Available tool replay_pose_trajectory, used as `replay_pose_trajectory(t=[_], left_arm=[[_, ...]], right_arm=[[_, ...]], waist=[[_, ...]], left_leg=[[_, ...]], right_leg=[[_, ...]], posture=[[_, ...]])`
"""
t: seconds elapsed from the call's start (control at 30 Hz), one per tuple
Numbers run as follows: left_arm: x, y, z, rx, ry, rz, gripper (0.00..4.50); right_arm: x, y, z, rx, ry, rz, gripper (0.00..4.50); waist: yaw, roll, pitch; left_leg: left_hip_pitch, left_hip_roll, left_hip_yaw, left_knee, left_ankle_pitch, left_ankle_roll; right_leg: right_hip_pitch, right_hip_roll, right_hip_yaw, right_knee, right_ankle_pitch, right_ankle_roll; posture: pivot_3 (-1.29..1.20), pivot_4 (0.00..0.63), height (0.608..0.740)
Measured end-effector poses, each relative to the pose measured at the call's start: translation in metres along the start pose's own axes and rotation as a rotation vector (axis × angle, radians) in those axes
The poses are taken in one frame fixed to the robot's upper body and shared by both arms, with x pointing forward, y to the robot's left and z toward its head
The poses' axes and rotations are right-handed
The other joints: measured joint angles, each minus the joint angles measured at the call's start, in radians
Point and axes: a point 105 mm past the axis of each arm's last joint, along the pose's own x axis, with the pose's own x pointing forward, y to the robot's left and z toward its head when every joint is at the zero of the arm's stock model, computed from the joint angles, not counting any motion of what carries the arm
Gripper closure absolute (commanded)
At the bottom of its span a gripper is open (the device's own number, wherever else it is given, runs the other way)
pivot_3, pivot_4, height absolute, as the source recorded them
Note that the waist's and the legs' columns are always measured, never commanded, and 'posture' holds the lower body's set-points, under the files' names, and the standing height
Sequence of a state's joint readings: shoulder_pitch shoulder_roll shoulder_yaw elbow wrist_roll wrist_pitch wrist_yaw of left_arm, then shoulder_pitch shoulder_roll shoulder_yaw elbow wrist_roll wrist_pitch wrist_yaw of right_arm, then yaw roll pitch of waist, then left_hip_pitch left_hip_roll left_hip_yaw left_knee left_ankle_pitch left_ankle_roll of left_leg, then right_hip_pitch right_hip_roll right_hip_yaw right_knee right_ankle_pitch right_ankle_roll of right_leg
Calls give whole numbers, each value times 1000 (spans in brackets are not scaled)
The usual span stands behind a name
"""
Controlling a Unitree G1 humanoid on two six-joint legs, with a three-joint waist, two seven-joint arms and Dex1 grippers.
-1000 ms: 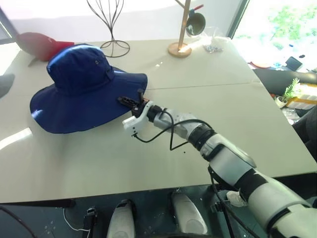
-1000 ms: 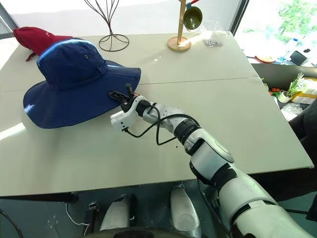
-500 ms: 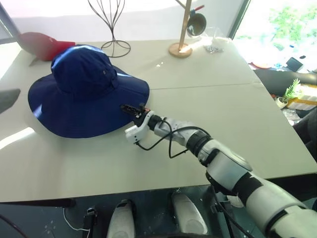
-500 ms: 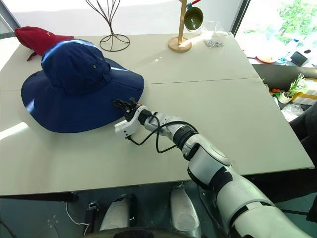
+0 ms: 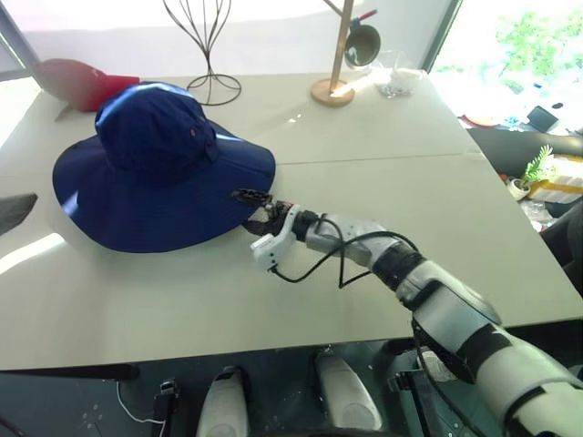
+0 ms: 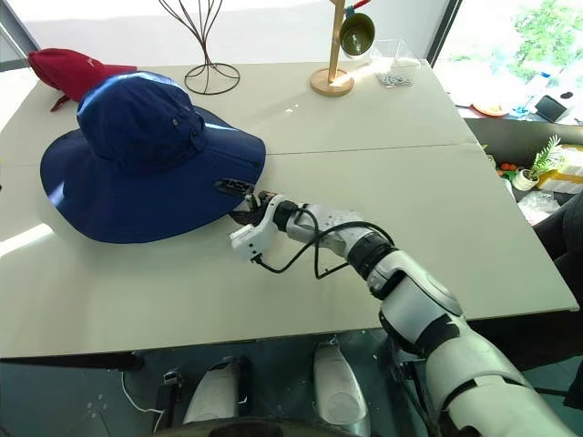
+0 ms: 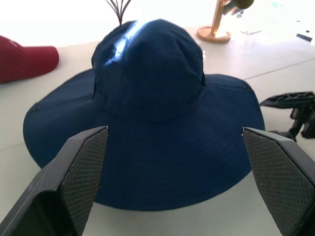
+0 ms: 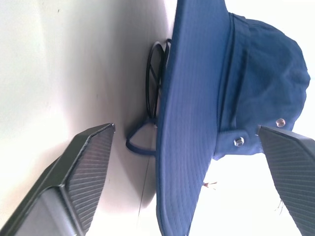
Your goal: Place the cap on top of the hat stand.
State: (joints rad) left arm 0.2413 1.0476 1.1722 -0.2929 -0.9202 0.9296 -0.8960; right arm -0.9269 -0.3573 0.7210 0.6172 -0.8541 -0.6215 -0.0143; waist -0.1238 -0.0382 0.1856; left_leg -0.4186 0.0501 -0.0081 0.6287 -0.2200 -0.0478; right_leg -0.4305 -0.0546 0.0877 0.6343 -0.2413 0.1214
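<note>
The navy cap (image 5: 159, 159) sits level on the table, its crown up and its wide brim spread around. Beneath the brim, the right wrist view shows the black ring base of the hat stand (image 8: 148, 83); the rest of the stand is hidden under the cap. My right gripper (image 5: 258, 208) is open at the brim's near right edge, one finger above the fabric and one below, not pinching it. In the left wrist view my left gripper (image 7: 174, 130) is open and faces the cap (image 7: 147, 98) from a short distance.
A red peaked cap (image 5: 77, 82) lies at the table's far left. A taller wire stand (image 5: 208, 45) and a wooden pole stand (image 5: 335, 55) stand at the back, with a clear container (image 5: 392, 73) beside them. The table's right half (image 5: 437, 200) is bare.
My right gripper was shut on the brim and has opened, letting it go and drawing back to the right. The cap has settled from tilted to level.
</note>
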Motion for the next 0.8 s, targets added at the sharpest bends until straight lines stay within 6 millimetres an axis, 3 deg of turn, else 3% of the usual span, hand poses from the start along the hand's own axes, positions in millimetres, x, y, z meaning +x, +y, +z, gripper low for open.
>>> replay_pose_trajectory(t=[0.17, 0.3, 0.43, 0.5, 0.57, 0.63, 0.8], left_arm=[[-7, 15, -11, -3, 32, 51, 0], [-16, 29, -20, 0, 58, 109, 0], [-19, 32, -25, 20, 76, 117, 0], [-22, 32, -30, 27, 88, 119, 0], [-24, 32, -32, 34, 92, 120, 0], [-24, 32, -31, 41, 93, 116, 0], [-25, 33, -31, 33, 81, 122, 0]], right_arm=[[-46, -6, -2, 118, -10, 77, 43], [-104, -24, -22, 575, 103, 161, 43], [-142, -59, -45, 977, 162, 162, 43], [-164, -87, -58, 1186, 162, 139, 43], [-181, -116, -69, 1299, 165, 114, 43], [-197, -130, -71, 1334, 172, 137, 43], [-208, -125, -67, 1469, 121, 233, 43]], waist=[[8, 0, 0], [24, 0, 0], [30, 0, 1], [30, 1, 1], [30, 1, 1], [31, 1, 1], [23, 3, 2]], left_leg=[[1, 0, 0, 0, 0, 0], [6, 1, 2, 0, 0, 0], [9, 1, 3, 0, 0, 0], [9, 1, 4, 0, 0, 0], [9, 1, 4, 0, 0, 0], [9, 1, 4, -2, 0, 0], [7, 1, 7, -5, 0, 0]], right_leg=[[2, 0, 0, -1, 0, 0], [6, -1, 0, -1, -1, -2], [7, -1, 0, -1, -4, -6], [6, -2, 0, -1, -4, -7], [5, -2, 0, -1, -5, -8], [3, -3, -2, -2, -6, -11], [1, -4, -3, -3, -7, -11]], posture=[[0, 150, 739], [0, 150, 739], [0, 150, 739], [0, 150, 739], [0, 150, 739], [0, 150, 739], [0, 150, 739]])
